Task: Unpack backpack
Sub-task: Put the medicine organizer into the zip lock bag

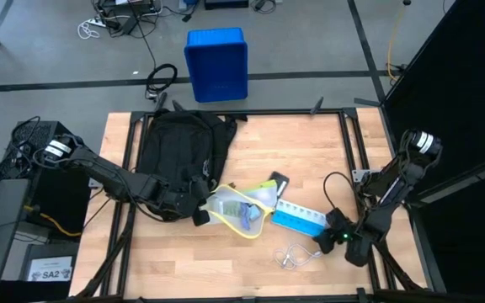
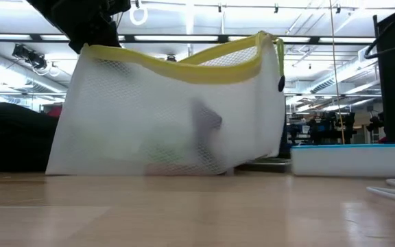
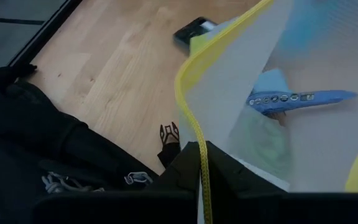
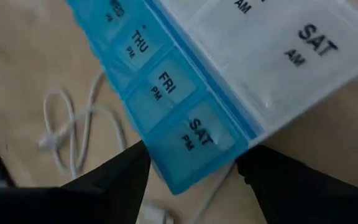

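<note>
Left claw (image 1: 199,210): pressed together on the yellow rim of the mesh pouch (image 1: 241,210), just beside the backpack's near end
Right claw (image 1: 331,240): fingers closed on the end of the blue pill organizer (image 1: 298,218), clamping it
Backpack (image 1: 179,156): lies on the tabletop's (image 1: 310,151) left half, long axis running away from the left claw; left arm far nearer
Around: phone (image 1: 277,179) past the pouch, white cable (image 1: 295,255) beside the right claw; nothing blocks the backpack

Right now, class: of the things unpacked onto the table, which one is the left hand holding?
The white mesh pouch with the yellow rim: the left hand pinches its edge. The white cable and dark phone lie free.
</note>
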